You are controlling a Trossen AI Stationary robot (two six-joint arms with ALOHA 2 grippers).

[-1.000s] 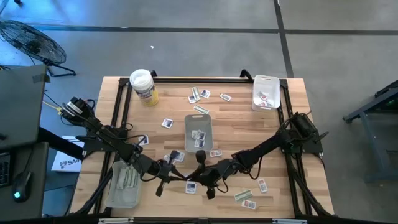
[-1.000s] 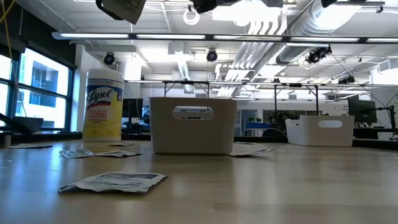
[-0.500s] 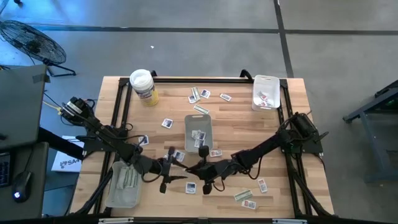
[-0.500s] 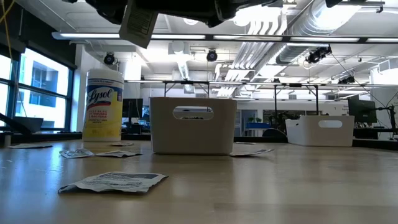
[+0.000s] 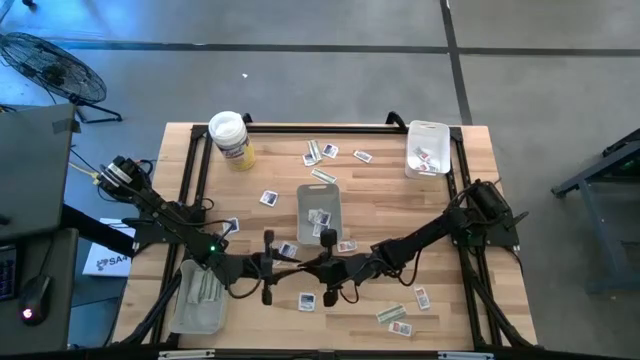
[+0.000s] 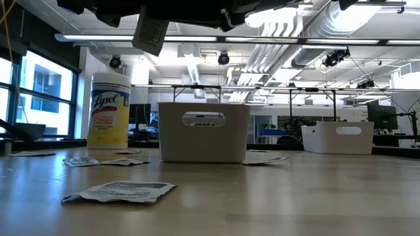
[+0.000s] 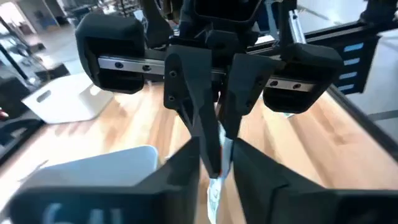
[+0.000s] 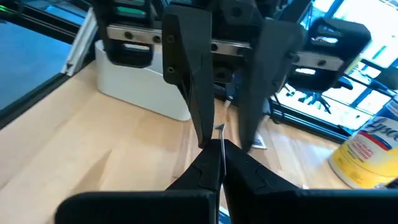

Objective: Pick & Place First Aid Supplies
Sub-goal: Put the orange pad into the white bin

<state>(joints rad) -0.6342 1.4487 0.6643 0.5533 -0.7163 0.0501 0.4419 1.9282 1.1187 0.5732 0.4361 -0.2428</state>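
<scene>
Grippers are met nose to nose above the table's near middle. A packet (image 8: 219,149) is pinched edge-on in the closed right gripper (image 8: 214,148); the left gripper (image 7: 214,163) is narrowed around the same packet. "Lysol" is read on the yellow-labelled tub (image 6: 109,110), far left.

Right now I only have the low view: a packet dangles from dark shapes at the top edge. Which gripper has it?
Observer: The right gripper is shut on the packet; its wrist view shows the packet edge-on between its fingers.
Operator: And the left one?
Observer: The left gripper faces it nose to nose, fingers apart on either side of the packet.
Operator: Where does this happen?
Observer: From above, the two meet just off one end of the middle tray.
</scene>
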